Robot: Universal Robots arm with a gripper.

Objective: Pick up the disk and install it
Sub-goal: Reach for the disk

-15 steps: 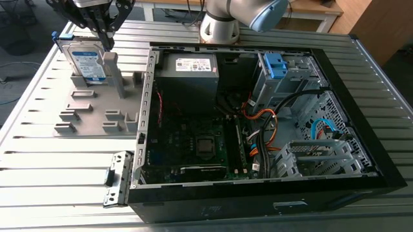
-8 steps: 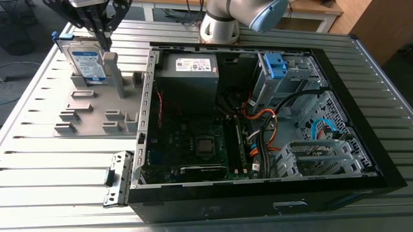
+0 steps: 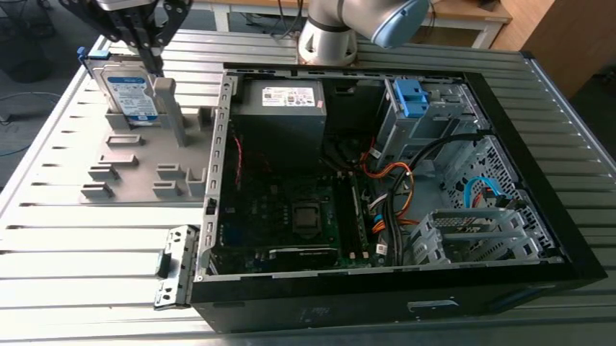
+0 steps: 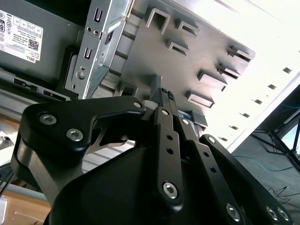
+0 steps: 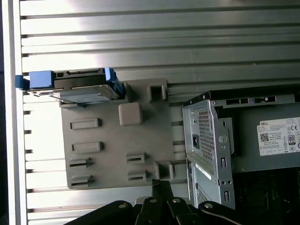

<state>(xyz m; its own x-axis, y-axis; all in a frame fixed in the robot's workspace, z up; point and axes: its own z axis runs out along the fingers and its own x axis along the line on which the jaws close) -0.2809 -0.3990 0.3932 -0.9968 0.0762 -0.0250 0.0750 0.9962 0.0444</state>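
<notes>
One open computer case (image 3: 385, 306) lies nearest on the slatted metal desk (image 3: 86, 252), its boards and cables exposed. Beside it, toward the exterior view's left, sits a grey fixture plate (image 3: 144, 169). The disk (image 3: 128, 90) stands on edge in a slot at that plate's far end, with blue rails along its edges and its label facing out. The gripper (image 3: 154, 65) hangs just above the disk's side nearer the case, close to a grey post (image 3: 166, 97). Its fingers (image 4: 164, 112) are pressed together, pinching nothing. Farther back, the arm's base (image 3: 327, 40) stands on the desk.
</notes>
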